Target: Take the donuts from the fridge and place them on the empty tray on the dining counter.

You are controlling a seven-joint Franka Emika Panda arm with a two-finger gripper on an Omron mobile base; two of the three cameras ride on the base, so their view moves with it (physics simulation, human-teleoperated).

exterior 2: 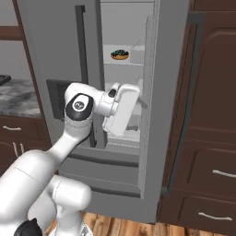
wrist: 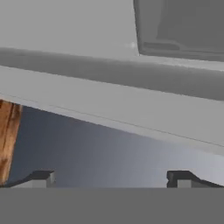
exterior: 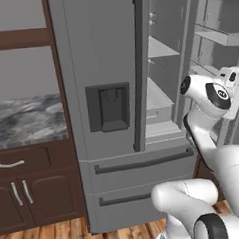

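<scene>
The grey fridge (exterior: 102, 52) stands with its right door (exterior 2: 168, 92) swung open and its left door shut. On an upper shelf inside lies a chocolate-frosted donut (exterior 2: 120, 54) with light sprinkles. My white hand (exterior 2: 122, 108) reaches into the opening, below that shelf and well under the donut. In the hand view my gripper (wrist: 111, 179) is open, its two dark fingertips (wrist: 41, 178) far apart with nothing between them, facing grey fridge surfaces. The same hand (exterior: 232, 84) sits at the right edge of the left base view, beside bare white shelves (exterior: 160, 49).
Brown cabinets under a marbled worktop (exterior: 26, 117) stand left of the fridge. Tall dark brown cabinets (exterior 2: 212, 115) stand right of the open door. The fridge's lower drawers (exterior: 139, 163) are shut. Below lies wooden floor (exterior: 48, 238).
</scene>
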